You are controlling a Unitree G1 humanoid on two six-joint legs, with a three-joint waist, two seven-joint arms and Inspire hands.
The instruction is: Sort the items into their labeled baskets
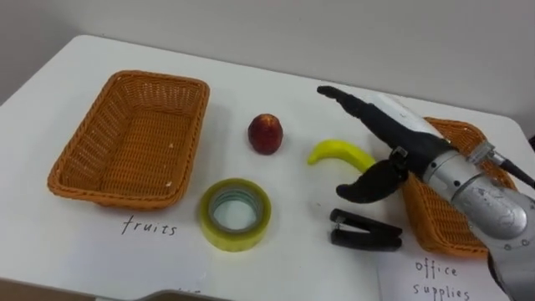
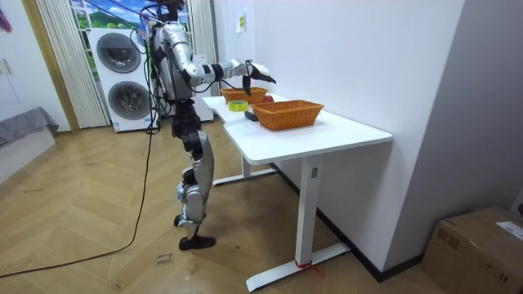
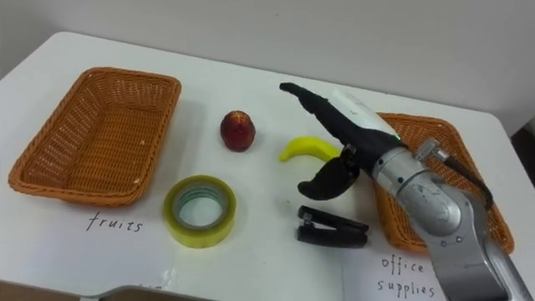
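Right hand [image 1: 391, 125]: released, fingers stretched straight, thumb hooked downward; held nothing, hovered over the banana's 3 o'clock end.
Banana [image 1: 338, 153]: lay mid-table on the white table [image 1: 234, 92], curved, its 3 o'clock end hidden under the hand; could not tell whether the thumb touched it.
Red fruit [image 1: 265, 133]: at the banana's 10 o'clock, near but apart.
Stapler [image 1: 364, 231]: at the banana's 6 o'clock, just below the thumb.
Tape roll [image 1: 236, 214]: at 8 o'clock, lying flat.
Fruit basket [image 1: 88, 138]: at 9 o'clock, well apart, nothing in it.
Office basket [image 1: 430, 226]: at 4 o'clock, partly under the forearm.
Risk, grasp: judged that closing on one end alone would let the curved banana pivot or slip free.
Risk, stapler: judged that a low thumb could nudge the stapler if the hand dropped off-line.
Risk, carry: the path toward 9 o'clock passed the red fruit; a low sweep could set it rolling.
Pose: forearm ran in from 4 o'clock, palm turned down, fingers pointing to 10 o'clock, thumb opposed beneath.
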